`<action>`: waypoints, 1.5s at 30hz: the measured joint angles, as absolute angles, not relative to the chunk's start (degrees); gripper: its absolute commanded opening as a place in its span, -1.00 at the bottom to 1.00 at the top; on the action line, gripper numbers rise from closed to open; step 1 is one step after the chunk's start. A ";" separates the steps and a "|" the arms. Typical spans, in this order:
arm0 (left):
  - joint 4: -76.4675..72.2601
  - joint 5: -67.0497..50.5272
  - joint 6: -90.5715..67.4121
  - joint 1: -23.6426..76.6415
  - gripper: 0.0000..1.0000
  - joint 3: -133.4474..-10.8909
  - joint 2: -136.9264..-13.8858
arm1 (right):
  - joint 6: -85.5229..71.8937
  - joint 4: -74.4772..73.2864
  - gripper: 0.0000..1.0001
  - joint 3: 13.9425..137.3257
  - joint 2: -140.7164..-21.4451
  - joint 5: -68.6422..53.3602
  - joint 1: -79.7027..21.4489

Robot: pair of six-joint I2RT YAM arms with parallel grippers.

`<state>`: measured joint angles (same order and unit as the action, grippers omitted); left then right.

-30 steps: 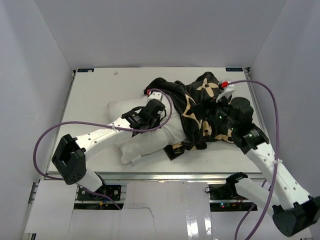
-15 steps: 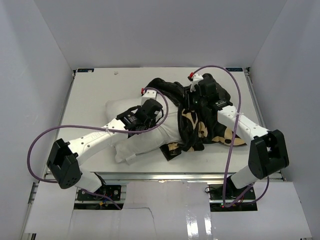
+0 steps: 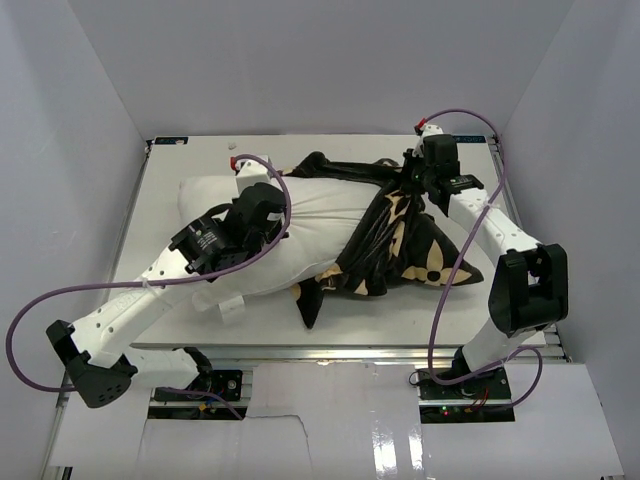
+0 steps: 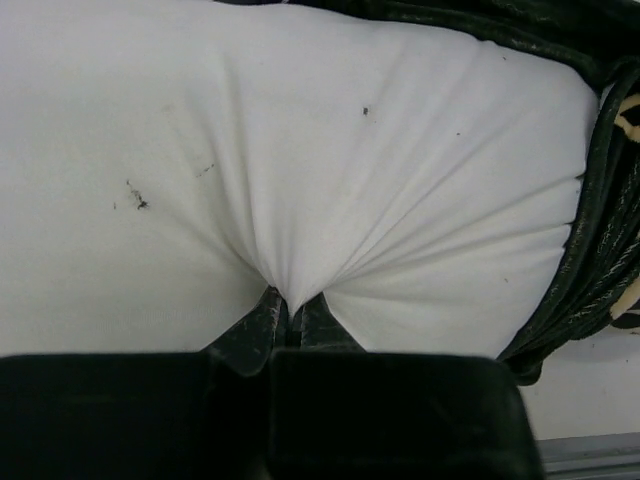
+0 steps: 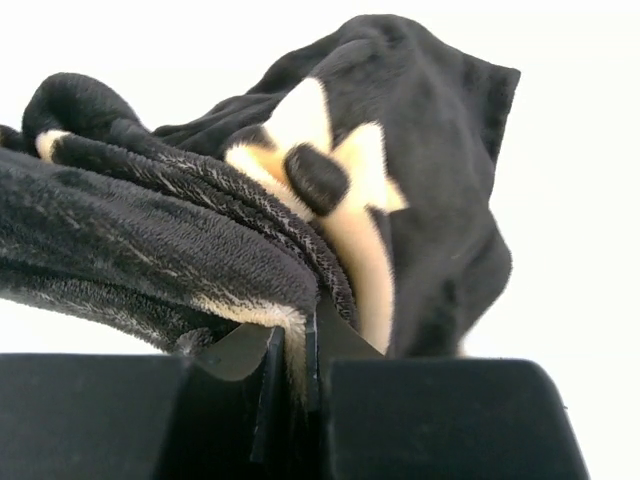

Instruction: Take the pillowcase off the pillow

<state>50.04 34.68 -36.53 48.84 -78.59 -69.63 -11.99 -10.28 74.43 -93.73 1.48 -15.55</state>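
Currently, I judge the removal well past halfway but not finished. The pillow [image 3: 310, 215] lies across the middle of the surface [image 3: 170, 170], and its white body is bare from the 9 o'clock end to about the centre. The pillowcase [image 3: 400, 250] is bunched in ropey folds around the 3 o'clock end. A thin black strip runs along the 12 o'clock edge, and a loose point trails toward 6 o'clock.

My left gripper [image 4: 293, 310] is closed on a pinch of white pillow fabric, with creases fanning out from the grip. My right gripper [image 5: 300, 350] is clamped on a plush edge of the pillowcase near 1 o'clock.

What is left: the covered end must slide out of the gathered cover. I cannot tell how much of that end is inside.

The cover is black pile with tan flower motifs. The pillow is plump and lightly wrinkled, with a few small dark specks.
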 measured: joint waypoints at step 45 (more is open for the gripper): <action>58.04 25.87 -32.75 37.45 -1.00 -98.94 -87.68 | -21.71 -2.17 -0.85 29.21 -52.51 6.76 -30.39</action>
